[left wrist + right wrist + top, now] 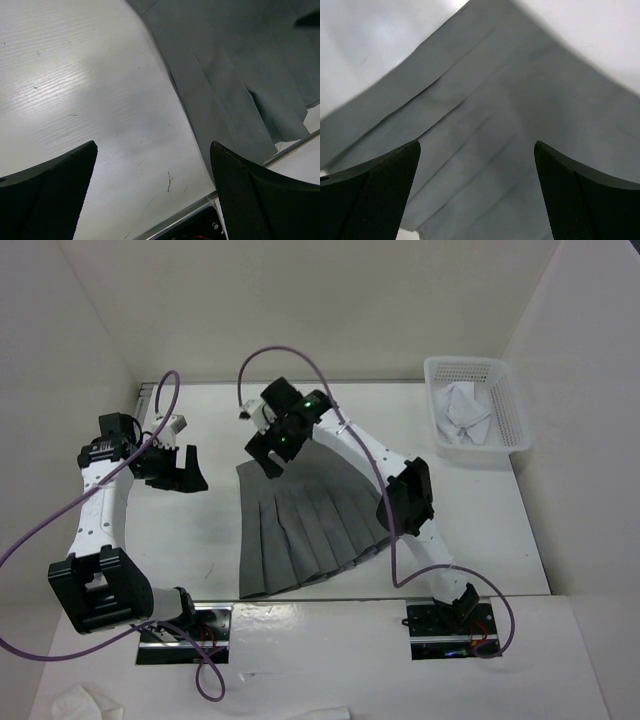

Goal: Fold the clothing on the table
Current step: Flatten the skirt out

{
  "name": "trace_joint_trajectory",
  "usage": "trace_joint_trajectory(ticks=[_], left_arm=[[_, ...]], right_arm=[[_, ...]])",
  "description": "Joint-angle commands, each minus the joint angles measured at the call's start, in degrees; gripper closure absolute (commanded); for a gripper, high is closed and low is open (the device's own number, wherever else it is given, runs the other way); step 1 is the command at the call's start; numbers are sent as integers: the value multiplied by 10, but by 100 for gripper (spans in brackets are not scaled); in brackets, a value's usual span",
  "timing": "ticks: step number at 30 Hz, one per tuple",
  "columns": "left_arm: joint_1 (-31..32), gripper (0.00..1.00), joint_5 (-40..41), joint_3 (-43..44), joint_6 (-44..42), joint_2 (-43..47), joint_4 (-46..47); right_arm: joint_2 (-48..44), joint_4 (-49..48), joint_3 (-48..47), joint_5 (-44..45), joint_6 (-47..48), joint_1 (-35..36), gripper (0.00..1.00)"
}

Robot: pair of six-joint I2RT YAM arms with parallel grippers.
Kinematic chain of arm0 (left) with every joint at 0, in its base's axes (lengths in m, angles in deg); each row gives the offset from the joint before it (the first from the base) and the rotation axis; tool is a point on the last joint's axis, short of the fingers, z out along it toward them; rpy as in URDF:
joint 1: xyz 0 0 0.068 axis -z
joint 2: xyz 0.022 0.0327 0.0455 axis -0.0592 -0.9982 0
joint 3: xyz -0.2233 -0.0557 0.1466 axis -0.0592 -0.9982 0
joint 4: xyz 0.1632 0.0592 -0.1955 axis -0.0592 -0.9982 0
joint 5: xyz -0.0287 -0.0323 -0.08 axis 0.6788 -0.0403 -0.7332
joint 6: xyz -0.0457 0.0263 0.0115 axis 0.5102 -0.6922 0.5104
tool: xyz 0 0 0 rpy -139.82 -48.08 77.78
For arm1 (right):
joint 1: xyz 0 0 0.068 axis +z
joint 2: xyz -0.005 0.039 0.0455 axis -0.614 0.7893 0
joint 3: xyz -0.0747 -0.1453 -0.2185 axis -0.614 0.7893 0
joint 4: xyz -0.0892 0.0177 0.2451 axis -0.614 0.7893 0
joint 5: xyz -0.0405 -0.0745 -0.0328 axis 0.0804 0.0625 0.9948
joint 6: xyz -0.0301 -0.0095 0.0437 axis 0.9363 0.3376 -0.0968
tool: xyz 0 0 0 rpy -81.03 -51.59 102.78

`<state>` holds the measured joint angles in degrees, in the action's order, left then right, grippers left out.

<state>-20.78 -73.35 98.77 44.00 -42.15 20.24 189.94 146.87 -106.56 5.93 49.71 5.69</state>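
The clothing [305,525], a dark grey pleated skirt, lies spread flat in the middle of the white table [480,530], its narrower end at the far side. My right gripper [268,455] hovers over that far end, jaws wide open. In the right wrist view the pleats [485,125] fill the space under the empty right gripper [477,185]. My left gripper [185,472] stands open to the left of the skirt, apart from it. The left wrist view has bare table [75,75] between the fingers [265,200], with the skirt's left edge [235,65] to the right.
A white mesh basket [512,410] holding a white cloth [462,410] stands at the far right corner. White walls close in the table on the left, back and right. The table's metal front edge [200,207] runs just below the skirt's hem. Purple cables loop from both arms.
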Motion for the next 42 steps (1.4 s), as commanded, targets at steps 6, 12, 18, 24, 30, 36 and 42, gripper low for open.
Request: trace_joint_trajectory(ticks=[6, 12, 18, 24, 30, 36, 42], left_arm=[[-3, 1, 6, 15, 14, 37, 0], [-15, 1, 18, 4, 14, 57, 5], [-26, 1, 25, 4, 14, 62, 5], [-26, 1, 35, 4, 14, 62, 5], [-31, 1, 47, 4, 14, 62, 5], [-31, 1, 35, 10, 14, 38, 5], [-31, 1, -17, 58, 20, -2, 30]], right_arm=[[31, -54, 227, 26, 59, 77, 2], [72, -106, 224, 66, 35, 96, 2], [128, -94, 132, 76, 4, 96, 2], [231, -10, -61, 45, -40, 52, 2], [258, -1, -149, 66, -66, 11, 2], [233, 13, -155, 60, -61, 5, 2], [49, 1, -111, 27, -39, -8, 2]])
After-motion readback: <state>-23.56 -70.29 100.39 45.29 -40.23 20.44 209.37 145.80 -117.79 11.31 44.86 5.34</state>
